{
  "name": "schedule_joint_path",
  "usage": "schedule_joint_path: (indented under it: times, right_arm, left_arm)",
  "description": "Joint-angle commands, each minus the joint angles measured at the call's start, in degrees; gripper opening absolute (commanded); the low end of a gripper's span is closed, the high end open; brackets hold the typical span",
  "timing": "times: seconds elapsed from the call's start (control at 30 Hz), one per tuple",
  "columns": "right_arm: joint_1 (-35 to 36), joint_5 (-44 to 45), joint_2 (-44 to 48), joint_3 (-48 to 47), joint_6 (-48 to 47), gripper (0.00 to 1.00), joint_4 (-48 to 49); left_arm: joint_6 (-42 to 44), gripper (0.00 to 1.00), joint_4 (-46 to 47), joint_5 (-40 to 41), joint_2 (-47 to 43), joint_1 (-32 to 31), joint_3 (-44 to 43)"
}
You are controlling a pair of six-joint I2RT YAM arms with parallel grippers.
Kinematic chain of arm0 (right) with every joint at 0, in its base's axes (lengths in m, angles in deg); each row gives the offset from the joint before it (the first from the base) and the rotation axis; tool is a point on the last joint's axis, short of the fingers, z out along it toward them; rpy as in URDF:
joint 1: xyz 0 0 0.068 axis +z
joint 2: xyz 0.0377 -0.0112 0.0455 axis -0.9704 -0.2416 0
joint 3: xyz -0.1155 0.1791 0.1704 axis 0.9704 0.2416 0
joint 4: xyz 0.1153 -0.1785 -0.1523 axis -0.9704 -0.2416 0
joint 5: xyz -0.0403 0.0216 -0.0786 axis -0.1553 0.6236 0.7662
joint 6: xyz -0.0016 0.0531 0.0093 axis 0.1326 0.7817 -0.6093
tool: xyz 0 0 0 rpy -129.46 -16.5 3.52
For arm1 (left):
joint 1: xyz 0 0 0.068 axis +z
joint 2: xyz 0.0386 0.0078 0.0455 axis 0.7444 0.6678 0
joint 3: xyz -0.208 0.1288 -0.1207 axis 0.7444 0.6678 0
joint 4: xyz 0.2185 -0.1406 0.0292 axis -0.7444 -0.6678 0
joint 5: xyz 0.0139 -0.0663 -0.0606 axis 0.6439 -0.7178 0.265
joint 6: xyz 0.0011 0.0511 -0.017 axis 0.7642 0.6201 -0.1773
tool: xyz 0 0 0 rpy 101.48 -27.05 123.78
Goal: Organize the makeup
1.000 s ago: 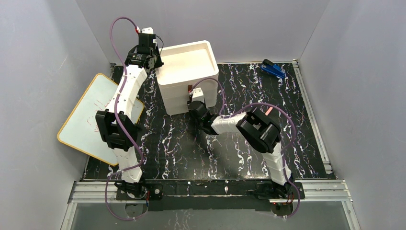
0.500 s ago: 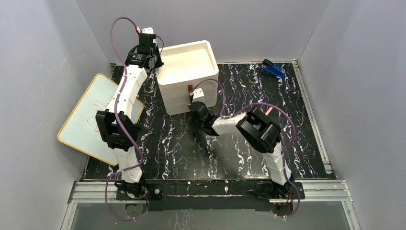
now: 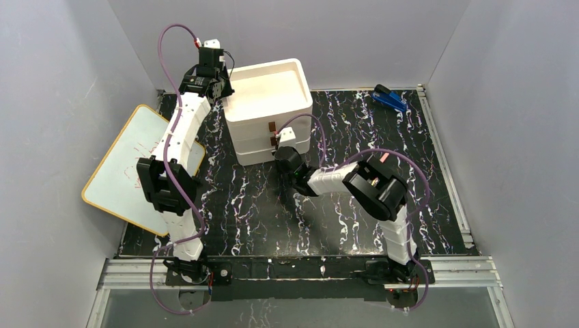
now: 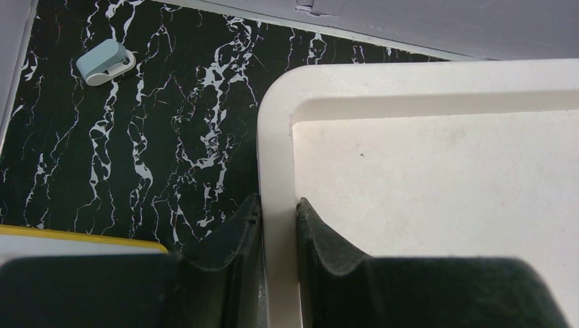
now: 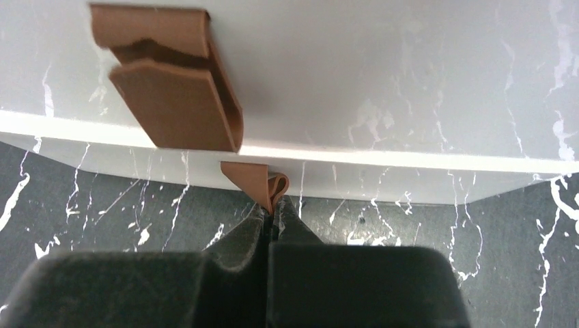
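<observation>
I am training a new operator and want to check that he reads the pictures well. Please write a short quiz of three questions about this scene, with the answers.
1. True or false: the left gripper has one finger on each side of the rim of the white box.
2. Choose one. The right gripper is:
A) open above the table
B) shut on the lower brown tab at the front of the white box
C) shut on the rim of the white box
3. Fill in: the whiteboard lies on the robot's ____ side.

Key: 1 true; 2 B; 3 left.
</observation>
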Motion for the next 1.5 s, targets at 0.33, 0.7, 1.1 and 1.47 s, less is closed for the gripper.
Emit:
schedule_joint_path:
  times: [0.33,0.7,1.1,1.47]
  right_arm:
    - [3.0,1.8,14.1,12.9,7.9,0.01,-4.2]
    - [12.0,3.9,18.6,16.9,13.5,0.01,-14.0]
    - [15.7,13.5,28.3,15.0,18.6,0.84,-27.4]
    - [0.2,24.0,37.9,1.0,32.8,0.99,-62.0]
  left_arm:
    - [-2.7,0.00,-17.3,-4.0,6.3,-2.0,2.7]
    - [-4.0,0.00,-17.3,-1.7,9.0,-2.0,0.0]
    - [-3.2,0.00,-16.9,-2.5,9.6,-2.0,-1.2]
    - [-1.7,0.00,-16.0,-4.1,9.0,-2.0,0.0]
